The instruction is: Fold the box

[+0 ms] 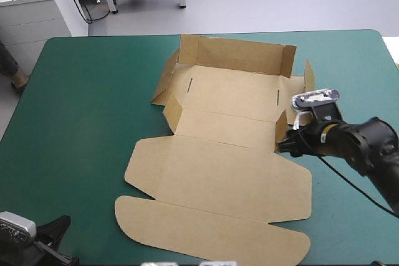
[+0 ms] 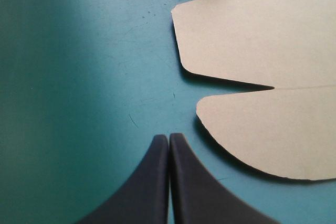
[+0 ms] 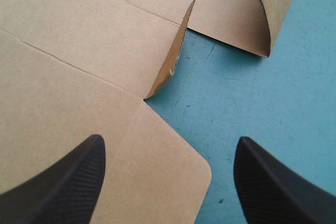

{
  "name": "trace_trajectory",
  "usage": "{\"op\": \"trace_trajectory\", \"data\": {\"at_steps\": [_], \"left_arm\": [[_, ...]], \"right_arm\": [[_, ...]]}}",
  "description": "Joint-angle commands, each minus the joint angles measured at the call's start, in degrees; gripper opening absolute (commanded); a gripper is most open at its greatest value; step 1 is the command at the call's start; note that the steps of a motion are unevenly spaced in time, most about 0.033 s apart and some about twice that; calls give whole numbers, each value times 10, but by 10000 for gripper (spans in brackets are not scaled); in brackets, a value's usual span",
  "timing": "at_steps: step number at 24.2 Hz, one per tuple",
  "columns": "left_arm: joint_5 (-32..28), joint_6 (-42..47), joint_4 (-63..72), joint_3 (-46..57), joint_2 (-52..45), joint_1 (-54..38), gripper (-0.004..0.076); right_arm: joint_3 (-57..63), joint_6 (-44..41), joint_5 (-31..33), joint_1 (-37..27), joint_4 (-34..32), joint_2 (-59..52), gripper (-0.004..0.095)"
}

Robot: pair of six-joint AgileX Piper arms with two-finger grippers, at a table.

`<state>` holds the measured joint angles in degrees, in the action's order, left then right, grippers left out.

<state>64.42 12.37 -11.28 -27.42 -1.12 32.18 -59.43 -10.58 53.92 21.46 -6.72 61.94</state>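
The brown box (image 1: pixel 218 172) lies as a cut sheet in the middle of the table. Its far wall (image 1: pixel 234 54) and left flaps (image 1: pixel 167 79) stand raised, while the lid panels nearest me lie flat. My right gripper (image 1: pixel 285 144) is open at the box's right edge, well above the rounded lid corner (image 3: pixel 173 171), beside a small upright flap (image 3: pixel 176 56). One finger is above the board and the other above the cover. My left gripper (image 2: pixel 168 136) is shut and holds nothing. It hangs over the table's near left corner (image 1: pixel 59 232), a short way from the lid's rounded flaps (image 2: pixel 262 124).
The teal-green cover (image 1: pixel 81 123) shows bare to the left of the box and in a narrower strip to its right. Another side flap (image 3: pixel 273 9) stands up ahead of my right gripper, with a patch of cover between.
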Motion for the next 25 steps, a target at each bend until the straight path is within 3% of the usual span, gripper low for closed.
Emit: {"op": "trace_trajectory", "data": {"at_steps": [1, 9, 19, 25], "left_arm": [[-36, 5, -3, -12, 1, -2, -8], [-36, 5, -3, -12, 1, -2, -8], [-36, 5, -3, -12, 1, -2, -8], [-36, 5, -3, -12, 1, -2, -8]], "right_arm": [[-52, 4, -19, -2, -3, 60, 626], [-139, 36, -10, -65, 62, 256, 624], [-147, 49, -34, -70, 77, 344, 530], [-187, 51, -28, -70, 78, 359, 280]]}}
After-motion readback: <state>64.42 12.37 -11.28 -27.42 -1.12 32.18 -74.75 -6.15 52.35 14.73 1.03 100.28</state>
